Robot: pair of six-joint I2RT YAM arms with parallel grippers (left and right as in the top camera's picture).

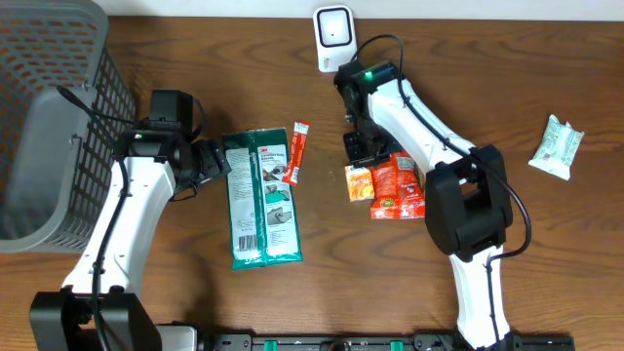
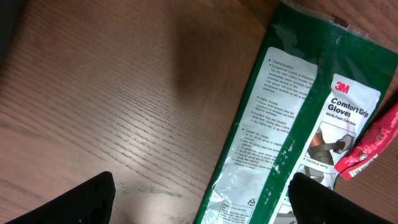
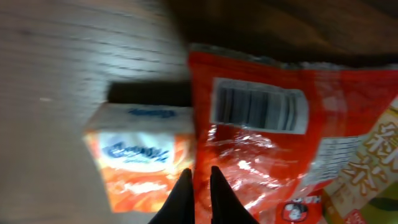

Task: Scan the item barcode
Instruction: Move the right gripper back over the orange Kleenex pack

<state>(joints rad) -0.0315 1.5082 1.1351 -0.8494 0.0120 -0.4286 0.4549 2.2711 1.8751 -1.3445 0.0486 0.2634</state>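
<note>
A red snack bag lies on the table with a small orange packet against its left side. In the right wrist view the red snack bag shows a barcode label facing up. My right gripper pinches the bag's left edge, its fingers almost together, with the orange packet just to the left. From overhead the right gripper stands at the bag's far left corner. A white scanner stands at the back edge. My left gripper is open and empty beside the green glove pack.
A green glove pack lies centre-left with a red stick packet at its top right corner. A grey mesh basket fills the far left. A white-green packet lies at the far right.
</note>
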